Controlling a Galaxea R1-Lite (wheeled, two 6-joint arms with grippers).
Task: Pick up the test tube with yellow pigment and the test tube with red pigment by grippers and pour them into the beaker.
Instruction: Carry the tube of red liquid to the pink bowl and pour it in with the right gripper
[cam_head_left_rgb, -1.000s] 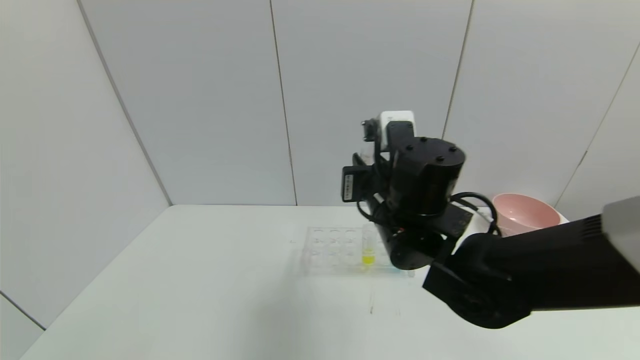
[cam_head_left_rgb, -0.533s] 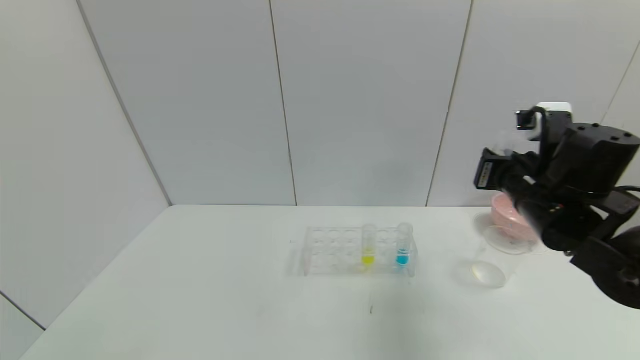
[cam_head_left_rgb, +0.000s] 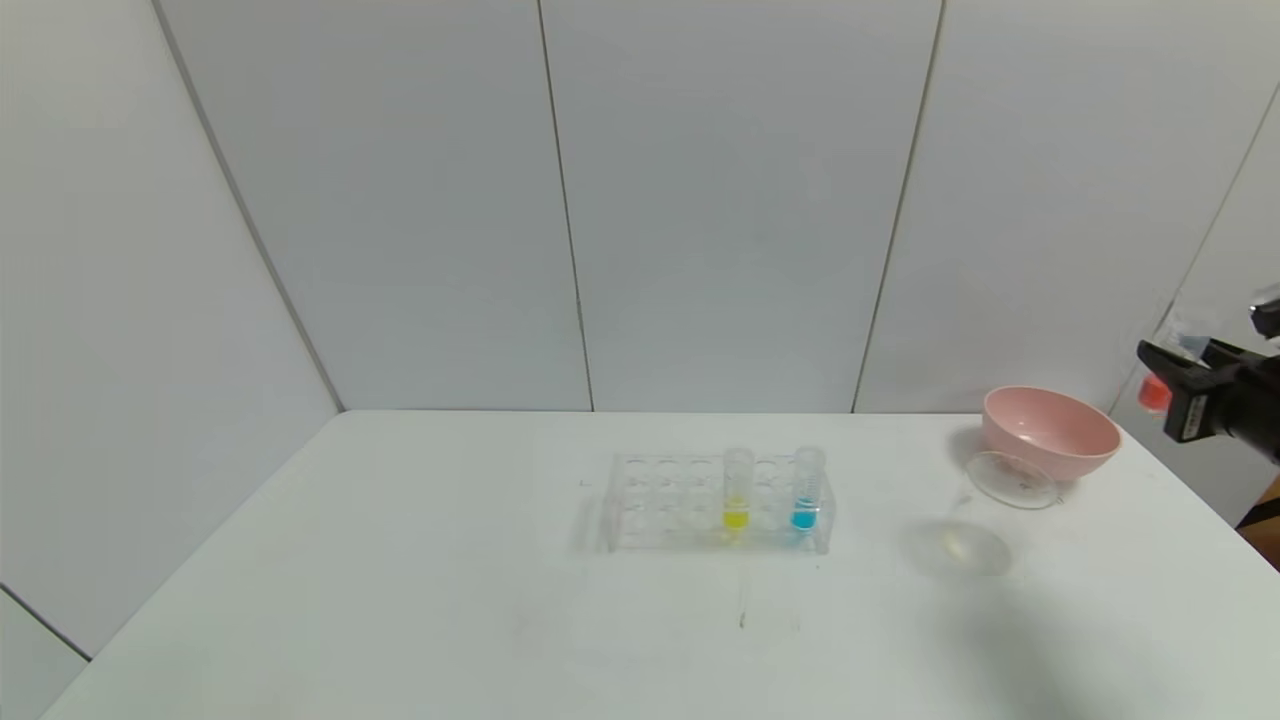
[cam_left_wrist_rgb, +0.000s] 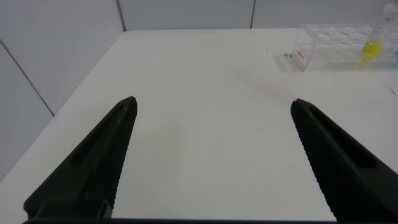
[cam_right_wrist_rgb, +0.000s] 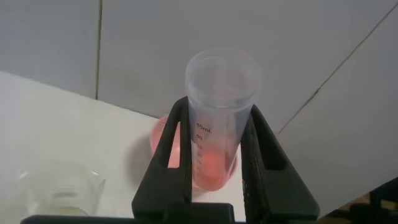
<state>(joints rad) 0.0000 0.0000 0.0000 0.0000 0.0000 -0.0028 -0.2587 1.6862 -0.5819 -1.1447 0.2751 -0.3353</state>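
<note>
The yellow-pigment tube (cam_head_left_rgb: 736, 490) stands upright in the clear rack (cam_head_left_rgb: 660, 500) at mid table; it also shows in the left wrist view (cam_left_wrist_rgb: 372, 46). My right gripper (cam_head_left_rgb: 1185, 395) is at the far right edge, raised above the table beyond the pink bowl, shut on the red-pigment tube (cam_head_left_rgb: 1160, 375). In the right wrist view the gripper (cam_right_wrist_rgb: 217, 107) clamps the tube (cam_right_wrist_rgb: 217, 134), red liquid at its bottom. The clear beaker (cam_head_left_rgb: 985, 515) stands right of the rack and shows in the right wrist view (cam_right_wrist_rgb: 62, 193). My left gripper (cam_left_wrist_rgb: 212, 104) is open and empty over the table's left part.
A blue-liquid tube (cam_head_left_rgb: 806, 490) stands in the rack right of the yellow one. A pink bowl (cam_head_left_rgb: 1050, 430) sits at the back right, just behind the beaker. Walls close the table at back and left.
My right arm has swung from over the rack to the far right with the red tube in its grip, uncovering the rack, blue tube and beaker.
</note>
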